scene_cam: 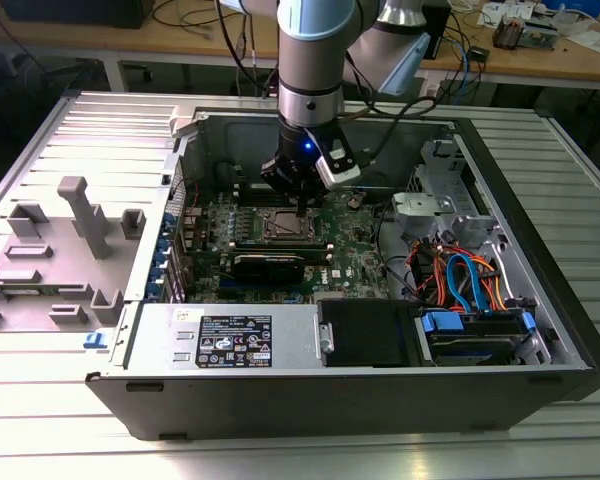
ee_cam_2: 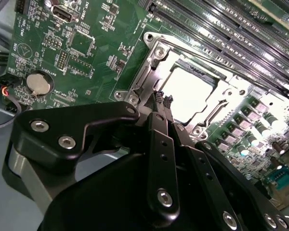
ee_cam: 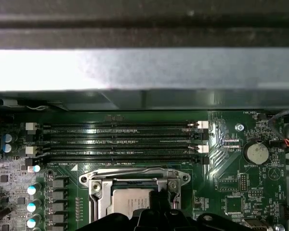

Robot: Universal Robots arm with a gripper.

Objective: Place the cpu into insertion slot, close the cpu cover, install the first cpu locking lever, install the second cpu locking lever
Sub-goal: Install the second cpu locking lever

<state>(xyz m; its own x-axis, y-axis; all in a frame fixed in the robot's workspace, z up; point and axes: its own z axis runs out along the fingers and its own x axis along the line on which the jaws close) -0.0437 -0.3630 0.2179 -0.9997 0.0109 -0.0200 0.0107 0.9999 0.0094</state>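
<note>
A black tool [ee_cam_2: 163,103], fingers drawn closed together with nothing held, touches the edge of the cpu cover [ee_cam_2: 151,67], which lies shut over the insertion slot [scene_cam: 286,226]. The pale cpu [ee_cam_2: 188,94] sits inside. Beyond run long memory slots [ee_cam: 120,142].

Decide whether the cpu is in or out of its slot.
In. The cpu lies flat inside the slot, with the cover closed around it, framing its silver top in both wrist views.

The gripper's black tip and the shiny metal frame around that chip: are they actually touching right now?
Cannot tell. In the second wrist view the gripper tip overlaps the cpu cover edge, with neither contact nor gap plain.
</note>
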